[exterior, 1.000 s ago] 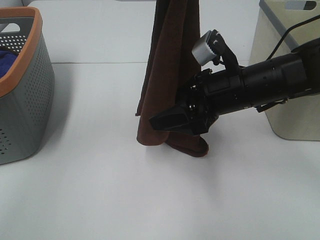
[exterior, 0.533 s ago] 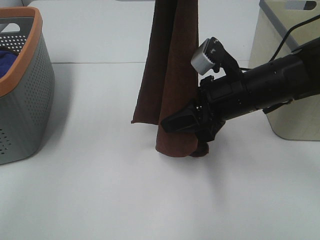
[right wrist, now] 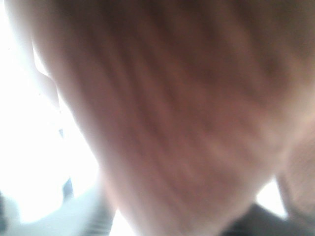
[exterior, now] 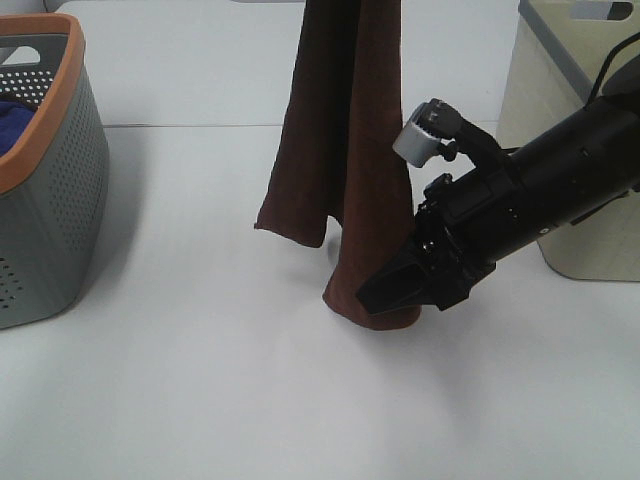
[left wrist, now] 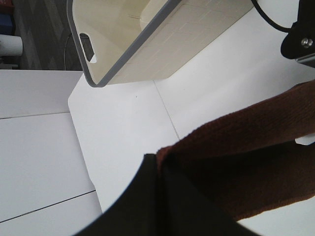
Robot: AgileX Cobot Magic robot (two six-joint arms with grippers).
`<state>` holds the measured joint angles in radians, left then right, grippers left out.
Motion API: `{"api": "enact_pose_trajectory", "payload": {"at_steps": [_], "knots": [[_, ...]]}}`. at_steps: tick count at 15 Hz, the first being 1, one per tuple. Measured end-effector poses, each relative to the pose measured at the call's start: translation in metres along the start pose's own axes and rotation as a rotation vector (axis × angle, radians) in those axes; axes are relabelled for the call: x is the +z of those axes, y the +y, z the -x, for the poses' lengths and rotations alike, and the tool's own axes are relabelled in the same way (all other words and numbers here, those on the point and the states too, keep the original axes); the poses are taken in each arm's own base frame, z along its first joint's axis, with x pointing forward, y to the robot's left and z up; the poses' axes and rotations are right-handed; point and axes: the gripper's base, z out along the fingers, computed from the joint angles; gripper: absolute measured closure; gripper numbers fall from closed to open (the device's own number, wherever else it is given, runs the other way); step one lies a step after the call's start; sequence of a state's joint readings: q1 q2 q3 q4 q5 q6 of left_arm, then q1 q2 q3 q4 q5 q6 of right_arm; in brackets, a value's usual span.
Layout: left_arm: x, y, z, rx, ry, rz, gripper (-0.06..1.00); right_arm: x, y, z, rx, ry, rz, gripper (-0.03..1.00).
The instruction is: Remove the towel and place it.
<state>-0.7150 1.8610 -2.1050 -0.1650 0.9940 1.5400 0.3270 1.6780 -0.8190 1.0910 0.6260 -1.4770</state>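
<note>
The dark brown towel (exterior: 340, 150) hangs down from above the top edge of the exterior view, and its lower end touches the white table (exterior: 200, 380). My left gripper (left wrist: 158, 169) is shut on the towel's upper edge (left wrist: 236, 147); it is out of the exterior view. My right gripper (exterior: 385, 290) is at the towel's lower right end and is half open. The right wrist view is filled by blurred brown cloth (right wrist: 172, 108), very close.
A grey perforated basket with an orange rim (exterior: 50, 170) stands at the left and holds blue fabric (exterior: 15, 110). A cream bin (exterior: 560, 130) stands at the right behind my right arm; it also shows in the left wrist view (left wrist: 147, 44).
My right gripper has moved a little to the right, towards the front, and the towel's lower end is still about where it was. The towel's left flap now hangs free.
</note>
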Motion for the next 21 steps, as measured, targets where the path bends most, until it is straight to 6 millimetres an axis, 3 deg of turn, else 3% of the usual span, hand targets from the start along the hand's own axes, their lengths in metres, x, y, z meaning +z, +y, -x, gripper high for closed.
{"api": "enact_pose_trajectory", "payload": {"at_steps": [4, 11, 13, 16, 19, 20, 21], "knots": [[0.000, 0.000, 0.000, -0.008, 0.000, 0.000, 0.94, 0.000, 0.000, 0.000, 0.065, -0.005, 0.002, 0.31], [0.000, 0.000, 0.000, -0.023, 0.000, 0.000, 0.94, 0.000, 0.000, 0.001, 0.128, -0.013, 0.004, 0.31], [0.000, 0.000, 0.000, -0.023, 0.000, 0.000, 0.94, 0.000, 0.000, 0.000, 0.115, -0.003, 0.002, 0.45], [0.000, -0.001, -0.001, -0.029, 0.007, -0.009, 0.94, -0.003, 0.001, -0.001, 0.089, 0.020, -0.008, 0.92], [-0.001, -0.006, -0.007, -0.077, 0.084, -0.067, 0.94, -0.035, 0.010, 0.010, -0.003, -0.010, -0.097, 0.94], [-0.001, -0.008, -0.011, -0.107, 0.130, -0.082, 0.94, -0.050, 0.014, 0.014, -0.066, -0.023, -0.152, 0.94], [0.000, -0.011, -0.020, -0.209, 0.232, -0.096, 0.94, -0.078, 0.019, 0.019, -0.218, -0.027, -0.280, 0.94]]}}
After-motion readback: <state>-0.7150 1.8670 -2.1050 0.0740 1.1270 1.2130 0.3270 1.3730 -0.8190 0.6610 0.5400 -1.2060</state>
